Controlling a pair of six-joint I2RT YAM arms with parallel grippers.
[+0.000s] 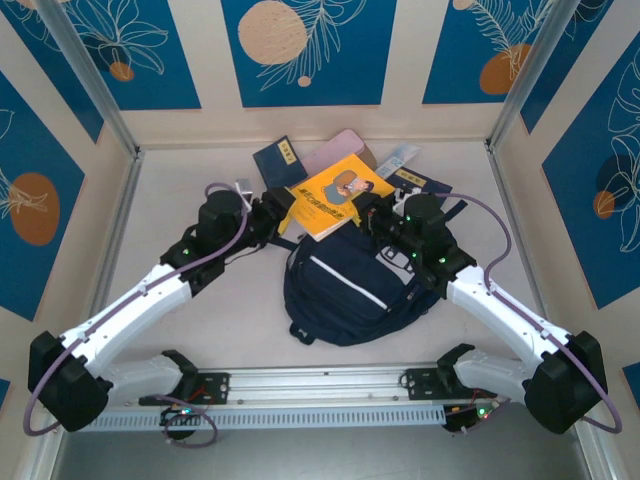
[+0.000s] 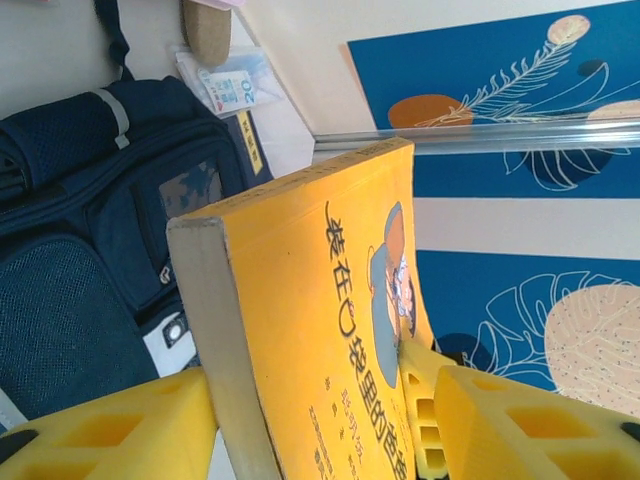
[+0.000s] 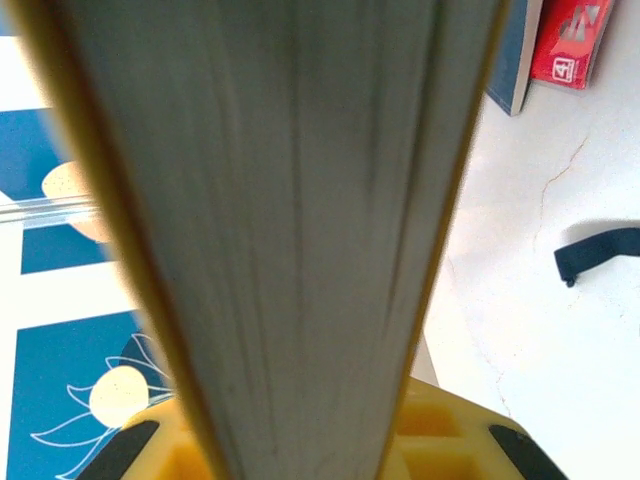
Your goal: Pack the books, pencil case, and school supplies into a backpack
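The orange-yellow book (image 1: 335, 198) with the cartoon figure hangs tilted over the far edge of the navy backpack (image 1: 345, 295). My right gripper (image 1: 362, 212) is shut on the book's right edge; in the right wrist view its page edge (image 3: 300, 200) runs between the yellow fingers (image 3: 440, 440). My left gripper (image 1: 283, 215) stands open around the left edge. The book (image 2: 300, 300) leans across the gap between its fingers (image 2: 120, 430). Behind lie a navy book (image 1: 275, 155), the pink pencil case (image 1: 338, 147), the white-and-blue packet (image 1: 397, 160) and another navy book (image 1: 420, 180).
The booth walls close in at the back and both sides. A small red book (image 3: 565, 40) lies on the table beside a navy book (image 3: 515, 60). A black strap (image 3: 600, 250) trails on the white table. The backpack's front pocket (image 2: 80, 200) lies to the right of my left gripper.
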